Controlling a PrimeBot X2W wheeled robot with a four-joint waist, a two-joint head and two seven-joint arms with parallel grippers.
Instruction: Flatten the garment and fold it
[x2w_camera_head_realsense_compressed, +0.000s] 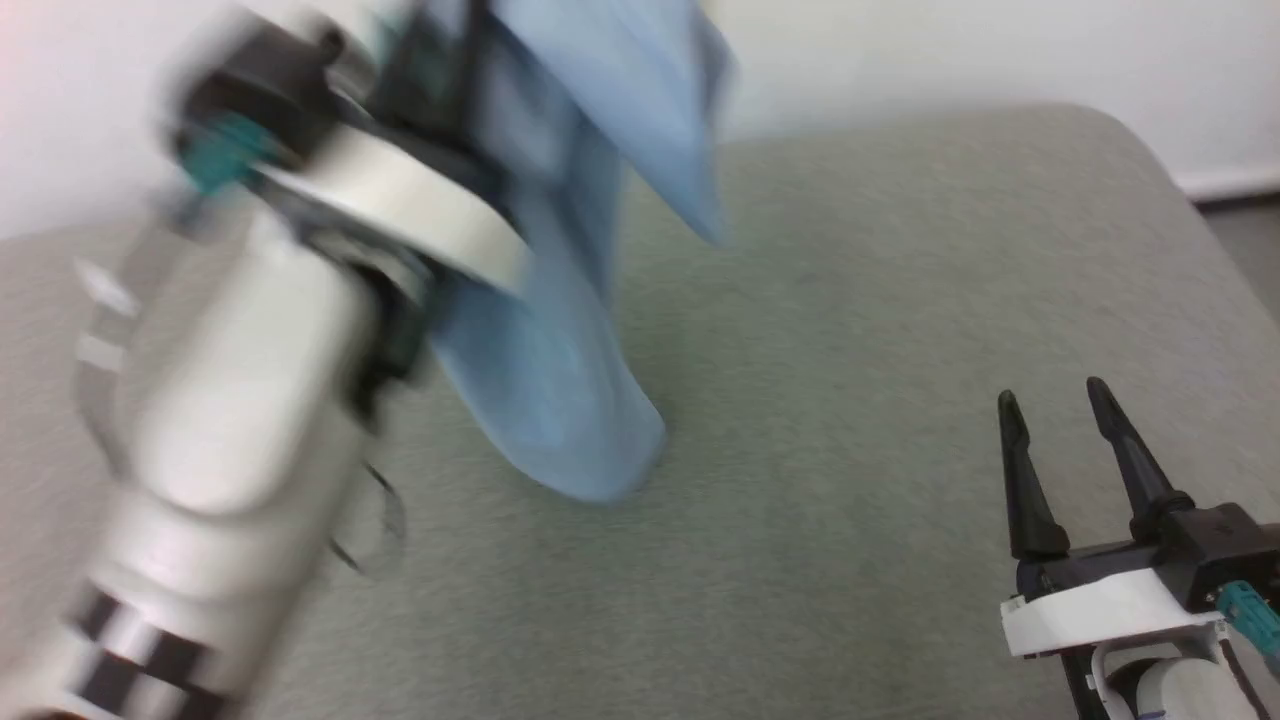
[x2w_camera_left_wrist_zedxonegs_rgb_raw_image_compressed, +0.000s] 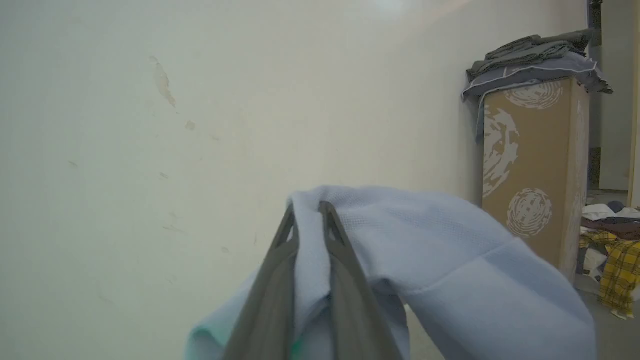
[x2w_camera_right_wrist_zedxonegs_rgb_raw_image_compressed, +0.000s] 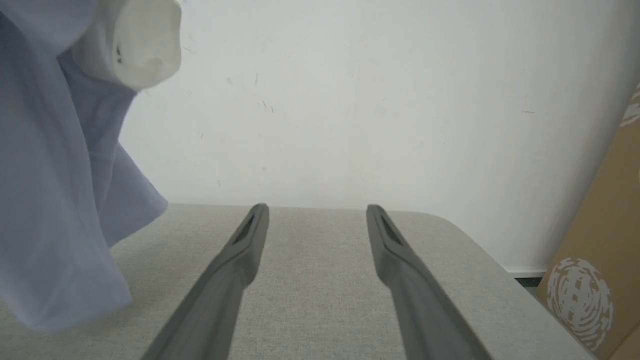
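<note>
You face a pale, scuffed wall (x2w_camera_left_wrist_zedxonegs_rgb_raw_image_compressed: 150, 125) beyond the work; below it your grey fabric-covered table (x2w_camera_head_realsense_compressed: 900, 300) spreads across the head view, its far right corner rounded. Your left forearm (x2w_camera_head_realsense_compressed: 230, 400), pale and blurred, rises from the lower left of the head view, well above the table. The garment (x2w_camera_head_realsense_compressed: 560, 400), a light-blue shirt, hangs from the top of that arm in a long crumpled fold; its lower end droops toward the middle of the table, though you cannot tell whether it touches the cloth surface; in the right wrist view the same garment (x2w_camera_right_wrist_zedxonegs_rgb_raw_image_compressed: 50, 225) hangs at the far left, over the table's left part. To the right in the left wrist view stands a tall brown cardboard box (x2w_camera_left_wrist_zedxonegs_rgb_raw_image_compressed: 530, 165) printed with white round patterns; folded grey clothes (x2w_camera_left_wrist_zedxonegs_rgb_raw_image_compressed: 530, 55) lie stacked on top of it; a heap of mixed clothes (x2w_camera_left_wrist_zedxonegs_rgb_raw_image_compressed: 610, 235), one piece yellow plaid, lies on the floor beside it. Your left gripper (x2w_camera_left_wrist_zedxonegs_rgb_raw_image_compressed: 306, 212) is clamped on the garment, with a thin band of blue cloth pinched between the two nearly touching fingers and the rest spilling off to the right. Your right gripper (x2w_camera_head_realsense_compressed: 1050, 395) hovers well above the right side of the table, well apart from the garment; its fingers (x2w_camera_right_wrist_zedxonegs_rgb_raw_image_compressed: 240, 260) stand spread wide with nothing between them.
</note>
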